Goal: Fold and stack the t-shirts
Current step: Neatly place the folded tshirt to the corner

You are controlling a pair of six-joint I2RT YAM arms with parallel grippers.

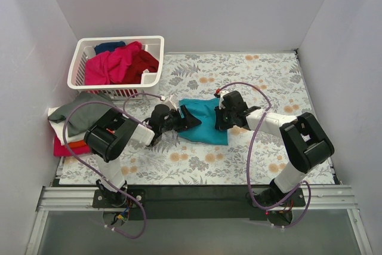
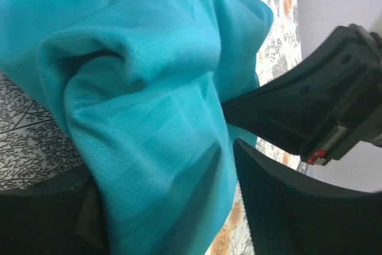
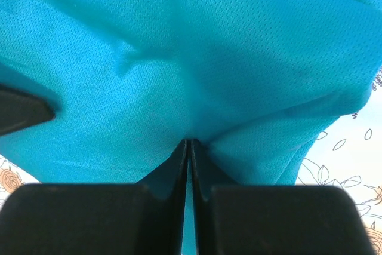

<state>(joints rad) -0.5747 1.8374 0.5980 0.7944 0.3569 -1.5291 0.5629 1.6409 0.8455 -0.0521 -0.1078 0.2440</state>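
Top view, teal t-shirt point(image 1: 206, 126): folded into a rough square mid-table; floral table point(image 1: 268, 79) bare from its 12 to 5 o'clock.
Top view, left gripper point(image 1: 190, 117): at the shirt's 9 o'clock edge.
Top view, right gripper point(image 1: 221, 116): at its 2 o'clock edge.
Top view, basket point(image 1: 77, 70): 10 o'clock corner; folded stack point(image 1: 71, 125) just below it, at the table's edge.
Left wrist, left gripper: jaws apart, bunched cloth between.
Right wrist, right gripper: jaws pinched together on a cloth fold.
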